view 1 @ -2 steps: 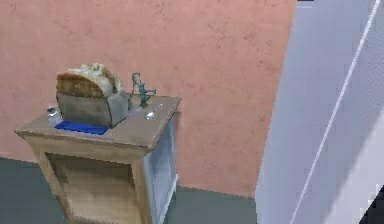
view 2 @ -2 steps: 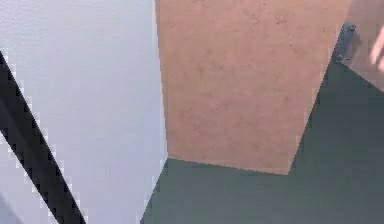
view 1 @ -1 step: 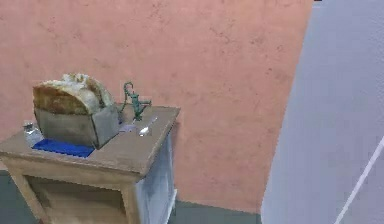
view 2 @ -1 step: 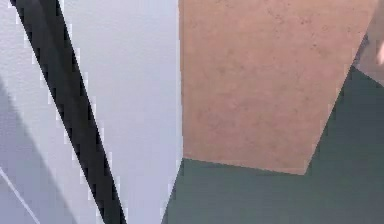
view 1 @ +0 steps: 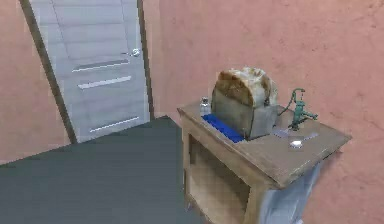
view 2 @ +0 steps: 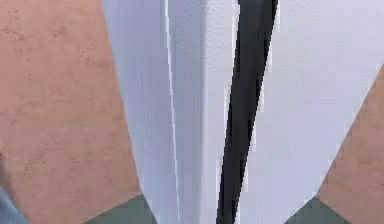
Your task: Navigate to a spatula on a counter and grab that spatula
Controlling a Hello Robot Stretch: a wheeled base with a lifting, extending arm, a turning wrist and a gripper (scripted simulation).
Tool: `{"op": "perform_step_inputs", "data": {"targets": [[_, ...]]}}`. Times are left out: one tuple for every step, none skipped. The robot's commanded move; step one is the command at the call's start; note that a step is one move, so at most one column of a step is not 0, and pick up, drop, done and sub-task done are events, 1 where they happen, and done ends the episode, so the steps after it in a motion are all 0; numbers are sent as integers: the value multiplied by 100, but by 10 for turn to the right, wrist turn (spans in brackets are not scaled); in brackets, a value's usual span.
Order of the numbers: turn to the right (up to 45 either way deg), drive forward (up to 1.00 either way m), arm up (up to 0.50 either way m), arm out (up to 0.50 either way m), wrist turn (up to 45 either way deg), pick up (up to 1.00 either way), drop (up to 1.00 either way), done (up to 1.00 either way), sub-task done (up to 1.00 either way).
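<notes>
Where the counter (view 1: 266, 156) meets the wall (view 1: 300, 40), toaster (view 1: 245, 100), blue strip (view 1: 225, 128) beside.

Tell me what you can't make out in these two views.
Forward view: the small pale bits on the counter are too small to name.
Forward view: the bottom edge cuts off the counter's lower part.
Arm side view: the tall white panel runs past top and bottom edges; its dark strip cannot be identified.
</notes>
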Motion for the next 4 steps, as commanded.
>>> {"op": "perform_step_inputs", "data": {"targets": [[-450, 0, 0, 0, 0, 0, 0, 0, 0], [-120, 0, 0, 0, 0, 0, 0, 0, 0], [-30, 0, 0, 0, 0, 0, 0, 0, 0], [450, 0, 0, 0, 0, 0, 0, 0, 0]]}}
